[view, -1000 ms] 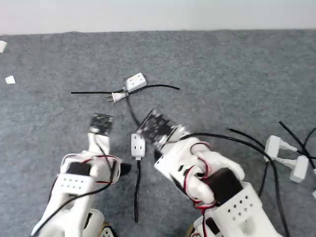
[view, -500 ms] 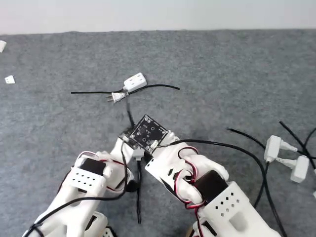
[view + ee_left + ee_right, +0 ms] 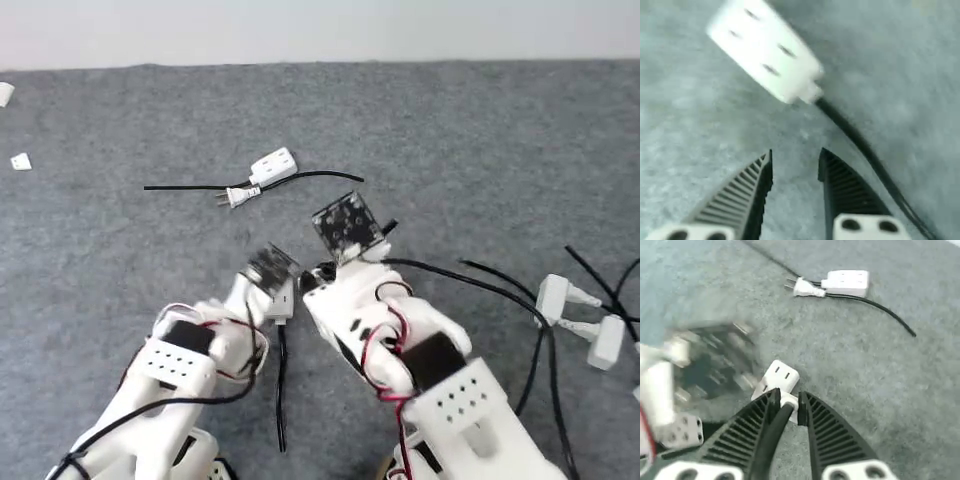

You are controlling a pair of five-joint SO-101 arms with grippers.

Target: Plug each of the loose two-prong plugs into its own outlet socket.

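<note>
Nothing plugged yet. Your left claw (image 3: 794,160) hangs released, empty, outlet socket (image 3: 765,50) just beyond its tips. Right claw (image 3: 788,396) grips a separate plug's cord (image 3: 771,440). Loose plug (image 3: 805,288) well ahead, unplugged.

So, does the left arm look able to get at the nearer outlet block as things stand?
Probably yes. The left tool is open just short of the outlet block, with bare carpet between. The right tool holds a separate plug's cord near the block and may crowd it.
</note>
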